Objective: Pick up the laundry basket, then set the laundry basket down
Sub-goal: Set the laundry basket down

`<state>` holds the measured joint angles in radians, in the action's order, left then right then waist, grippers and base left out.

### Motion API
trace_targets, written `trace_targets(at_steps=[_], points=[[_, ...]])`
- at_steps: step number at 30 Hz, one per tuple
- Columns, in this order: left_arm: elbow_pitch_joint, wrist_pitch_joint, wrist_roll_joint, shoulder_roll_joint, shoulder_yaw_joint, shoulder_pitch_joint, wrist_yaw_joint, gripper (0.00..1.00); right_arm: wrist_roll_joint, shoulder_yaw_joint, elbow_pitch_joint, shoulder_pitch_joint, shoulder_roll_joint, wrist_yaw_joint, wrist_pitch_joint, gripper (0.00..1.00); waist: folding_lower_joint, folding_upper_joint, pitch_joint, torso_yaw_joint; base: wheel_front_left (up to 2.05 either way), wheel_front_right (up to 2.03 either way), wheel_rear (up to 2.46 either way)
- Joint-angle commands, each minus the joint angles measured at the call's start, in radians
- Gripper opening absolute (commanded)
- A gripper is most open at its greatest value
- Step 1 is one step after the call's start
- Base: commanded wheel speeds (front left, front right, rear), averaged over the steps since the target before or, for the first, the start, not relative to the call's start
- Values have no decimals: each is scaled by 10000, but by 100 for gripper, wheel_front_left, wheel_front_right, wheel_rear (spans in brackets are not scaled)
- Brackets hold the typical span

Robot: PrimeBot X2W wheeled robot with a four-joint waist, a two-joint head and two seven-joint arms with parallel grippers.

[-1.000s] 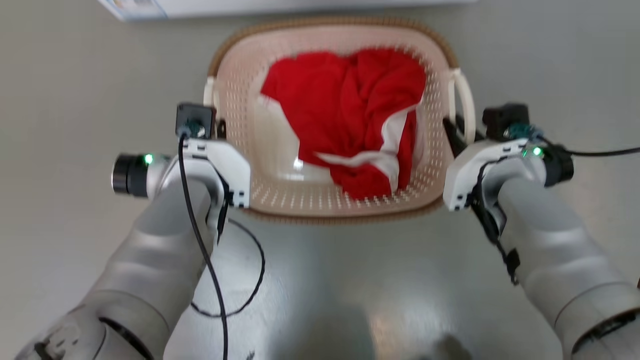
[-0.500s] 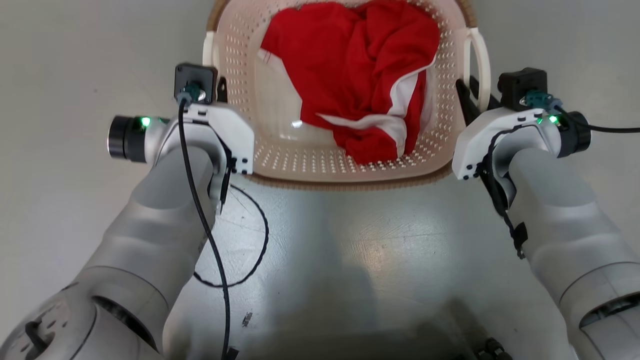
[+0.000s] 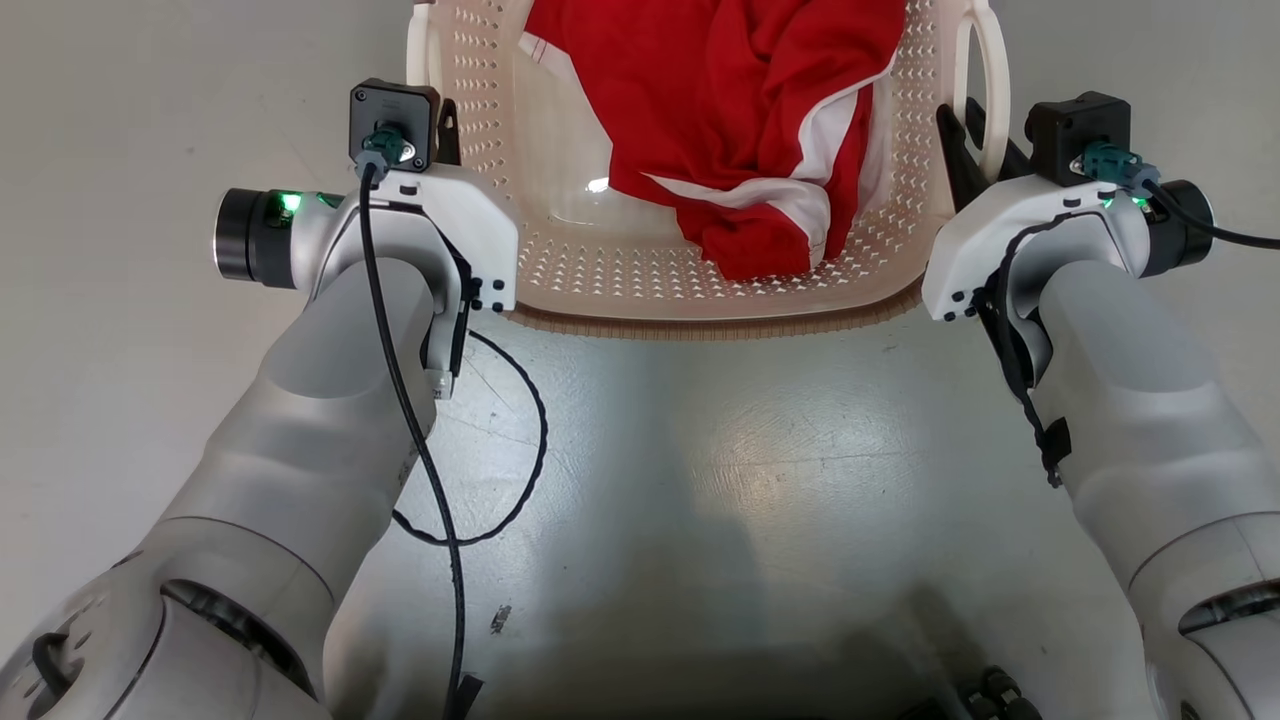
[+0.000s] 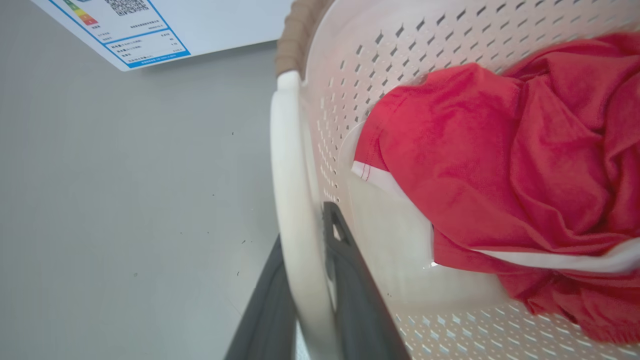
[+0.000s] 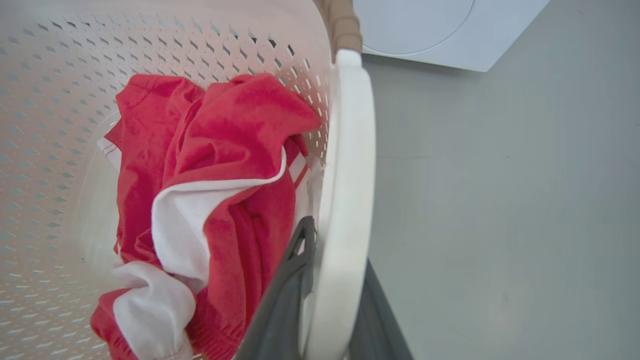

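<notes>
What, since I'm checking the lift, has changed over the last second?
The basket, left gripper and right gripper moved together up the head view, away from the robot's body; the camera may have shifted too. Unchanged: both grippers shut on the basket, red garment inside.

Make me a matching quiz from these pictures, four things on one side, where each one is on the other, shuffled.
1 red cloth
2 left gripper
3 right gripper
4 black cable

A loops beside the left forearm
B shut on the left handle of the laundry basket
C inside the laundry basket
D shut on its right handle

Pairs: 1-C, 2-B, 3-D, 4-A
</notes>
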<state>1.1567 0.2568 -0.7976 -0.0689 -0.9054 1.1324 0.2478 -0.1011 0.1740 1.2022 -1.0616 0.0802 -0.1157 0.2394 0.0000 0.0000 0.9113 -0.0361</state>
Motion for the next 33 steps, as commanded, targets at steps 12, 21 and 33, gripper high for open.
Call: trace_targets(at_steps=[12, 21, 33], points=[[177, 49, 397, -16, 339, 13, -102, 0, 690, -412, -277, 611, -300, -150, 223, 0, 0, 0, 139, 66, 0, 0, 0], [344, 49, 472, 55, 451, 73, -156, 0, 758, -484, -281, 631, -300, -150, 223, 33, 0, 0, 208, 70, 0, 0, 0], [252, 49, 603, 100, 866, -74, -39, 100, 1350, -1198, -668, 808, -300, -150, 223, 100, 0, 0, 140, 120, 0, 0, 0]])
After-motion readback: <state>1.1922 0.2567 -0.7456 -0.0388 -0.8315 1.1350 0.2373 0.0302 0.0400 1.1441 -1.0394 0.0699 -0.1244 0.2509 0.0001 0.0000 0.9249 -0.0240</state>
